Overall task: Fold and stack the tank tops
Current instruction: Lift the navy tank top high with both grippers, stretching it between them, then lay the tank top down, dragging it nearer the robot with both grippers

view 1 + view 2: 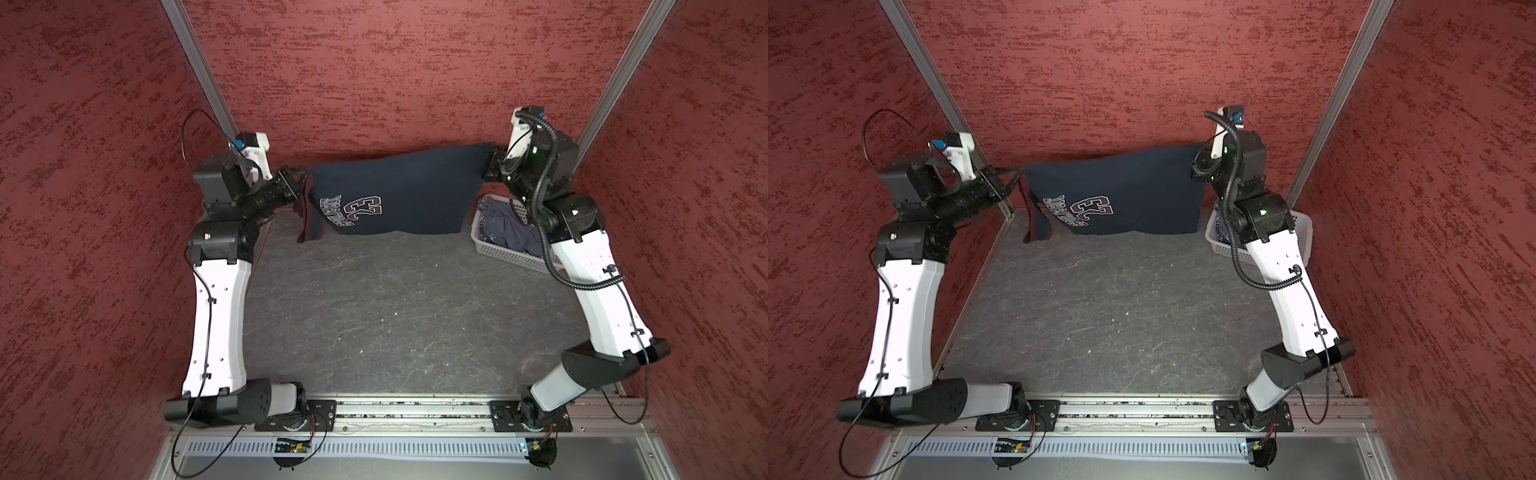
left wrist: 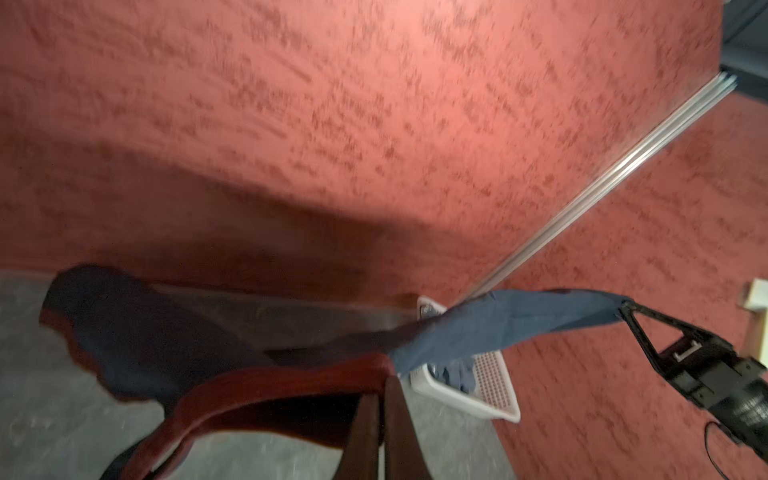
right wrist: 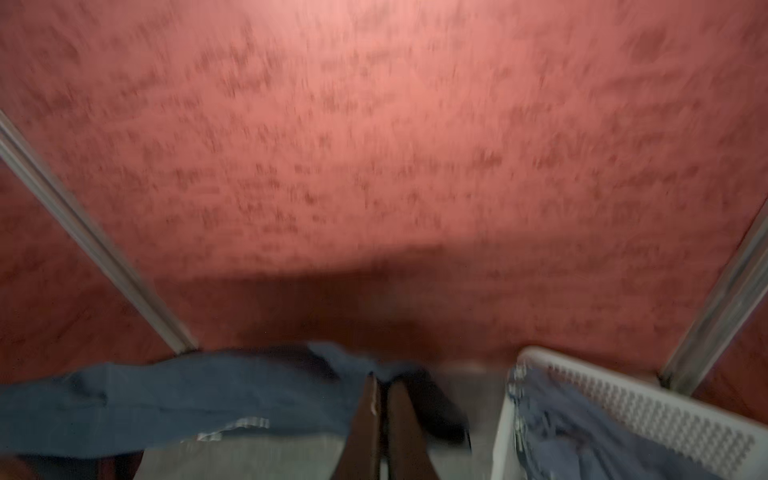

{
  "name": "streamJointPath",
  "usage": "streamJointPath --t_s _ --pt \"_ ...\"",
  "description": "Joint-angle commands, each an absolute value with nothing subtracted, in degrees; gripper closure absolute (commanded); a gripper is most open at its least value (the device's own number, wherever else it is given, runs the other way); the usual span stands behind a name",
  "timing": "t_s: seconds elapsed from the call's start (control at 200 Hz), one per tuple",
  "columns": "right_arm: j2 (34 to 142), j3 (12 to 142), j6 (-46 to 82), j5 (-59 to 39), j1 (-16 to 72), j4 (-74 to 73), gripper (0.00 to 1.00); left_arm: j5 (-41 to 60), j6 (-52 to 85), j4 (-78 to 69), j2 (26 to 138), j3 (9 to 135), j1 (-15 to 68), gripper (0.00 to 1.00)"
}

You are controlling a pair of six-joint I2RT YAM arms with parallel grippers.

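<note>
Left tool (image 1: 306, 177) and right tool (image 1: 490, 155) clamp the navy tank top (image 1: 399, 195), apparently taut.

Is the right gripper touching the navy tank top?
Touching. The left wrist view shows the right gripper closed on a corner of the navy tank top, cloth taut from it.

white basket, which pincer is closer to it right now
Right. The right pincer grips a corner of the navy tank top well above the basket. The left pincer grips the top's other end, well away from it.
</note>
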State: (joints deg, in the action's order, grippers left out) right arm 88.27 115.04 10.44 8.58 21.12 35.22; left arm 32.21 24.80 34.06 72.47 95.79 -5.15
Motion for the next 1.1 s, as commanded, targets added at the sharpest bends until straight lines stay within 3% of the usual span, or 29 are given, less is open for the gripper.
streamJointPath --t_s 0.0,0.2,0.245,0.301,0.401,0.586,0.912,1.097 --pt "80.0 99.0 14.7 3.2 21.3 29.0 1.0 36.0 26.1 28.0 63.5 79.9 -4.4 0.98" --pt "64.6 64.5 20.8 2.8 21.4 26.0 1.0 33.8 31.9 30.9 47.9 51.9 1.8 0.93" --pt "63.0 59.0 22.4 1.7 21.3 26.1 1.0 34.7 33.5 32.1 45.7 46.3 2.8 0.88" --pt "61.8 53.2 24.3 -0.1 21.4 25.7 1.0 35.1 35.7 33.4 43.3 40.3 4.1 0.78" --pt "60.5 44.8 28.2 -1.3 21.3 25.9 1.0 34.4 39.6 35.7 39.8 32.5 6.0 0.5" --pt "58.5 39.4 33.8 8.3 20.8 32.1 1.0 27.0 41.7 43.4 36.4 31.1 6.8 0.16" --pt "56.5 38.4 37.0 15.9 20.3 34.4 1.0 3.3 47.5 46.1 42.3 30.8 5.0 0.17" --pt "56.2 37.4 40.0 20.2 19.8 36.4 1.0 9.8 46.4 30.2 54.2 27.3 -0.4 0.22"
